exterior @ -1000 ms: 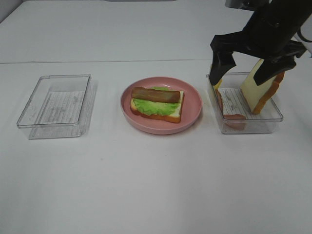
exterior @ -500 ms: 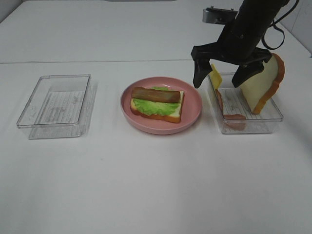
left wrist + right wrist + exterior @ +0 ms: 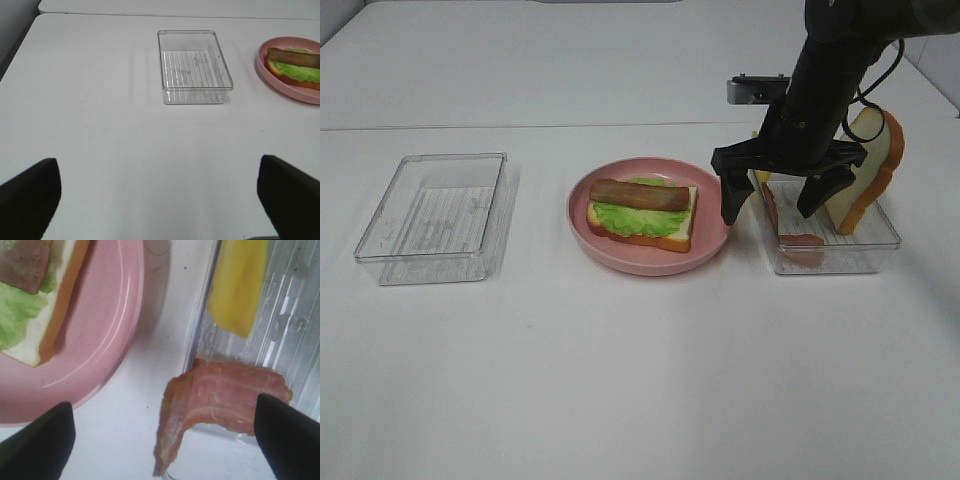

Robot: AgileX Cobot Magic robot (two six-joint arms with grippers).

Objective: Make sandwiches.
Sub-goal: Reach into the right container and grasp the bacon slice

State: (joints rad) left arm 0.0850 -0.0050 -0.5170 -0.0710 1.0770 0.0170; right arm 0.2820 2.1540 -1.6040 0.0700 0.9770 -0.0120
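Note:
On the pink plate [image 3: 715, 215] lies the open sandwich [image 3: 642, 212]: a bread slice with green lettuce and a brown bacon strip on top. It also shows in the right wrist view as sandwich [image 3: 30, 300] and in the left wrist view as sandwich [image 3: 295, 67]. My right gripper [image 3: 772, 200] is open and low over the left wall of the right clear tray [image 3: 840, 255]. The ham slice [image 3: 220, 395] droops over that wall between its jaws. The yellow cheese [image 3: 237, 285] lies in the tray behind it. A second bread slice [image 3: 870, 165] leans at the tray's far right. My left gripper [image 3: 160, 200] is open above bare table.
An empty clear tray [image 3: 435, 215] stands at the left, also seen from the left wrist as tray [image 3: 195, 67]. The white table [image 3: 640, 380] stretches bare in front. The plate rim [image 3: 125, 315] sits close beside the right tray's wall.
The right gripper has come down and shifted left, from above the leaning bread to the ham at the tray's left wall. Its jaws stayed wide.

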